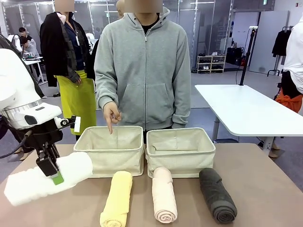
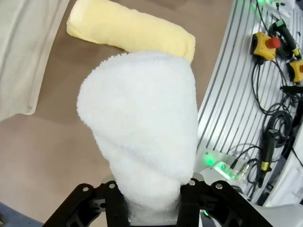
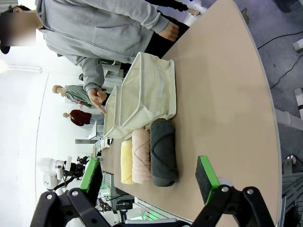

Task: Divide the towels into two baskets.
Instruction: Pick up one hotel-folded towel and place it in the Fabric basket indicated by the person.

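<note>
The left gripper (image 1: 56, 178) pinches the white towel (image 1: 23, 189). The fluffy, thick roll sticks out on both sides of its fingers and is tilted. To the right of this gripper lie three more towels: yellow (image 1: 117, 198), pink (image 1: 164, 194) and dark grey (image 1: 218, 196), so four in all. Beyond them stand two cream baskets (image 1: 111, 158) (image 1: 182, 158). The right gripper (image 3: 149, 179) is spread wide and holds nothing.
</note>
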Robot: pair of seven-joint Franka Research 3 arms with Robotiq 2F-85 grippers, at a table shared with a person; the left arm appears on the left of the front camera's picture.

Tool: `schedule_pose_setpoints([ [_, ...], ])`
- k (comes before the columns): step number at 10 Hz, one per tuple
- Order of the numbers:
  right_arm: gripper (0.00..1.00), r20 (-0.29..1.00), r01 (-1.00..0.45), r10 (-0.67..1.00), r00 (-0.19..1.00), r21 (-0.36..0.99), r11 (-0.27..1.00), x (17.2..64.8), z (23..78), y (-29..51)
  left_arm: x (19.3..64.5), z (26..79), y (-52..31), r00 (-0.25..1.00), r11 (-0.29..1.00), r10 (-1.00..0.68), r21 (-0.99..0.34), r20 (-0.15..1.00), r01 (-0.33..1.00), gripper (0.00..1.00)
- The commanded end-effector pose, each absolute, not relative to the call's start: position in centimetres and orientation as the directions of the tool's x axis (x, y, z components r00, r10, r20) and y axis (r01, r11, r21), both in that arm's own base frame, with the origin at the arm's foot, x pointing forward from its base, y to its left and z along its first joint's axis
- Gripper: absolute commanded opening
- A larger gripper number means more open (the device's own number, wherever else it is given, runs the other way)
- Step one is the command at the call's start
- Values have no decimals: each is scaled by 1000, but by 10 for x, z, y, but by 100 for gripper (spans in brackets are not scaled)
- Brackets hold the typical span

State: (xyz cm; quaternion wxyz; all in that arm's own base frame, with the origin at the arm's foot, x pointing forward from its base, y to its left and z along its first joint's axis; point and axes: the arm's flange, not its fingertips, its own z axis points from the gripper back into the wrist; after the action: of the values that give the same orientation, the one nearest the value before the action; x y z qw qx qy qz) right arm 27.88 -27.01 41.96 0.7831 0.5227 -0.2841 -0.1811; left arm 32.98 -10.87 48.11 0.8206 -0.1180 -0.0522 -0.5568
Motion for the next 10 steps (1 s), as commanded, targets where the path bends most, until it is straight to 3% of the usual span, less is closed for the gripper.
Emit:
schedule_pose_setpoints([
  [1,100,259,-27,-584,769,926,376,277,423,-271,329,483,-109,372,351,-902,-132,220,927,41],
  [3,100,259,-27,-584,769,926,376,277,423,-271,349,500,-115,277,300,-924,52,263,952,41],
  [4,100,259,-27,-584,769,926,376,277,423,-271,376,504,-130,170,183,-948,21,268,983,41],
  [6,100,259,-27,-584,769,926,376,277,423,-271,438,514,-162,105,104,-971,-16,217,994,41],
  [10,100,259,-27,-584,769,926,376,277,423,-271,527,530,-214,-91,-84,-988,61,122,995,41],
])
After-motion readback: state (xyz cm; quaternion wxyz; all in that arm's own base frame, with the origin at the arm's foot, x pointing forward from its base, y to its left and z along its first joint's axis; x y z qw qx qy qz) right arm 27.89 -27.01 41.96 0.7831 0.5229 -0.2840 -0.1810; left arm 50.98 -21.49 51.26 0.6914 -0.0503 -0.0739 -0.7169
